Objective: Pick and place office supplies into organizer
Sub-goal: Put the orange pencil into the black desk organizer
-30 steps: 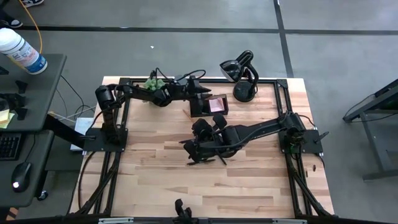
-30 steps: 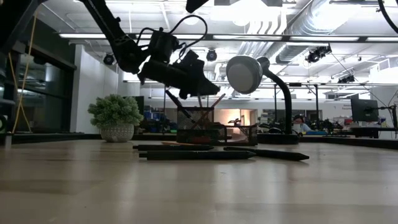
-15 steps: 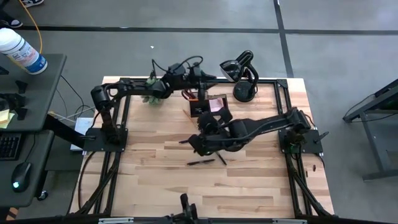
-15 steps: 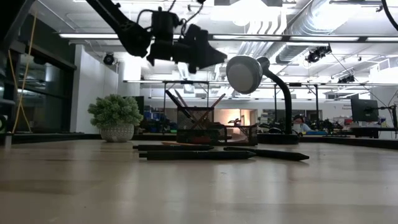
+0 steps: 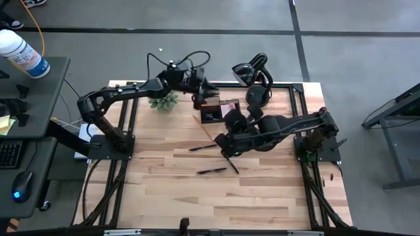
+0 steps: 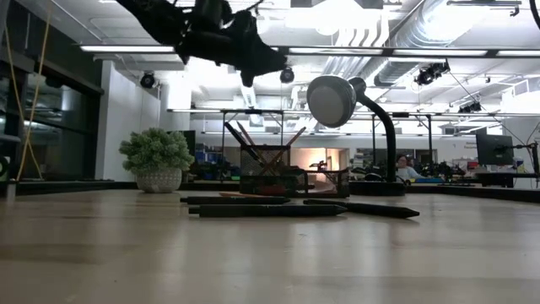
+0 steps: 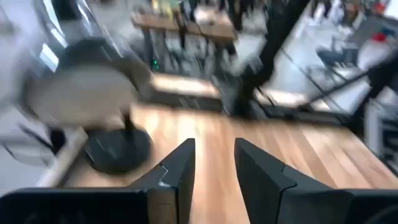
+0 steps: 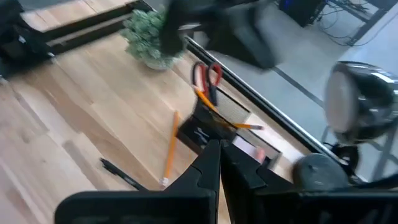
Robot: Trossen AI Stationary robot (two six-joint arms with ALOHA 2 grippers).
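Observation:
The black organizer point(image 5: 220, 111) stands at the far middle of the table, with red scissors point(image 8: 208, 76), orange pencils and a pink pad point(image 5: 230, 108) inside. Another orange pencil point(image 8: 169, 149) lies flat on the table beside it. Black pens point(image 5: 203, 147) point(image 5: 213, 171) lie nearer the front. My left gripper point(image 7: 214, 165) hangs high over the organizer's far left corner, open and with nothing between its fingers. Raised above the table just right of the pens is my right gripper point(image 8: 219, 152), shut; I see nothing between its fingers.
A black desk lamp point(image 5: 256, 78) stands at the far edge, right of the organizer. A green plant in a pot point(image 5: 163, 99) sits to the organizer's left. The near half of the table point(image 5: 197, 203) is bare wood.
My left gripper has risen from just over the organizer to high above it and has tipped toward level. My right gripper has risen a little higher and gone toward the table's far right, still shut. The pens lie on the table.

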